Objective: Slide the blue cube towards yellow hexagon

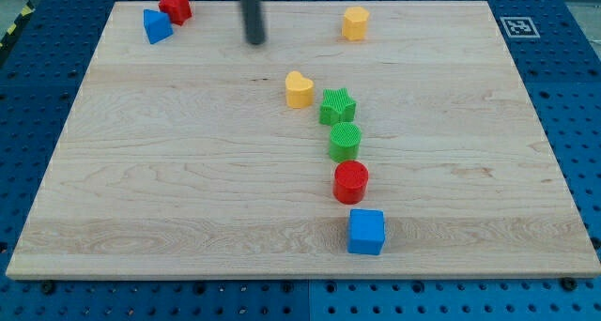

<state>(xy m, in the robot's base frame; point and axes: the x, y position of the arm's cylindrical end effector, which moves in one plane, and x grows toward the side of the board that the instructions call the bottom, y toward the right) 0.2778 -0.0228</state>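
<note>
The blue cube (366,232) lies near the view's bottom, right of centre, on the wooden board. The yellow hexagon (355,23) lies near the view's top, right of centre. My tip (255,41) is at the end of the dark rod that comes in from the view's top. It stands left of the yellow hexagon and far above the blue cube, touching no block.
A line of blocks runs between the cube and the hexagon: a red cylinder (351,182), a green cylinder (345,142), a green star (337,107) and a yellow heart (300,90). A blue triangular block (157,26) and a red star (175,6) sit at top left.
</note>
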